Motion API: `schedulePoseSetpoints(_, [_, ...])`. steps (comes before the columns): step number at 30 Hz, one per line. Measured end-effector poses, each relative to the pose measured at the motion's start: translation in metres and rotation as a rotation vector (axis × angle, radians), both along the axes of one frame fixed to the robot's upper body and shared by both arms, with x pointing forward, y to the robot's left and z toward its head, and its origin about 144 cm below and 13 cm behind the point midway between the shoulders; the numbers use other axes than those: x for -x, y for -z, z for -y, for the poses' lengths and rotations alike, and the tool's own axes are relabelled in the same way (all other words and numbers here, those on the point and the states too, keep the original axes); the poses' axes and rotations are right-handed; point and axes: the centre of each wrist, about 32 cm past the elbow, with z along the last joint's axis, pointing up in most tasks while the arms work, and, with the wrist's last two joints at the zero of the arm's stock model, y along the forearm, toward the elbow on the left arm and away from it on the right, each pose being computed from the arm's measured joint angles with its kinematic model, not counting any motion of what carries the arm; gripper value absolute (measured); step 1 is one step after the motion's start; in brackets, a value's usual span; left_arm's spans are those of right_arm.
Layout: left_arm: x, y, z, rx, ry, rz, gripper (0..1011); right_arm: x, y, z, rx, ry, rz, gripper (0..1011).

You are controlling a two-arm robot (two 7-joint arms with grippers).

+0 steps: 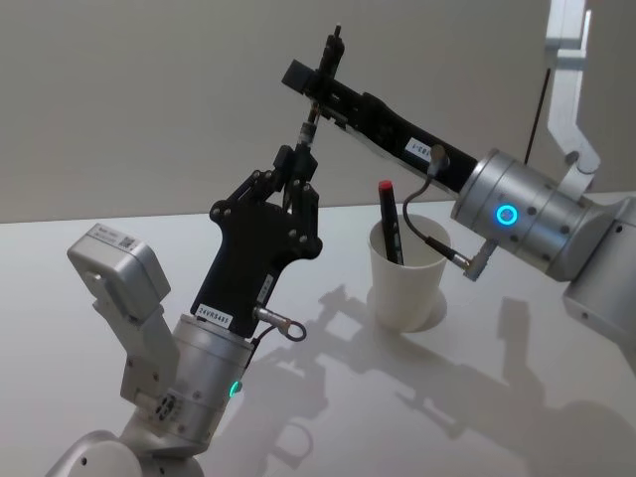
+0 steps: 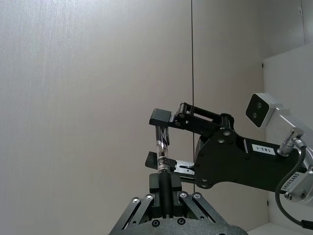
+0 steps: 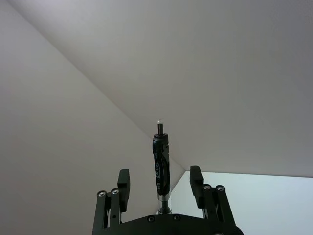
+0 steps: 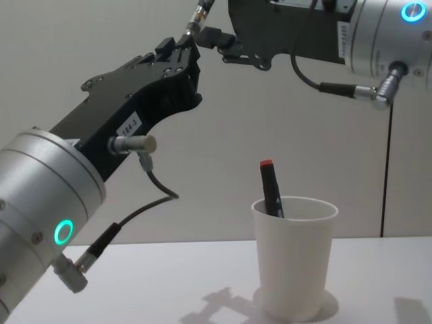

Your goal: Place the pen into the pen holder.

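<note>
Two grippers meet high above table: left gripper (image 1: 298,164) clamped on lower end of slim black pen (image 1: 320,84), right gripper (image 1: 316,79) fingers spread around upper part. Handover judged; right must be closed before left released. White paper cup pen holder (image 1: 405,288), red-capped pen (image 1: 390,221) inside, stands below

White table (image 1: 119,417), grey wall (image 1: 129,89), red-capped marker (image 1: 391,224) standing upright.

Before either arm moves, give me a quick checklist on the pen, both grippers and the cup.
1. Left gripper shut on the pen: ok.
2. Right gripper closed on the pen: not ok, its fingers stand open on either side of it.
3. Pen holder upright on the table: ok.
4. Room in the holder beside the red-capped pen: ok.
</note>
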Motion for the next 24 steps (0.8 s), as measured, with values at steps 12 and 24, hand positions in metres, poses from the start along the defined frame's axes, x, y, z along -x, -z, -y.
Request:
schedulePoseSetpoints(12, [0.0000,0.0000,0.0000,0.000,0.000,0.000,133,-0.0001,-0.0002,-0.0001,0.000,0.001,0.000,447])
schedulePoseSetpoints(24, [0.0000,0.0000,0.0000,0.000,0.001,0.001,133,-0.0001,-0.0001,0.0001,0.001,0.001,0.000,130])
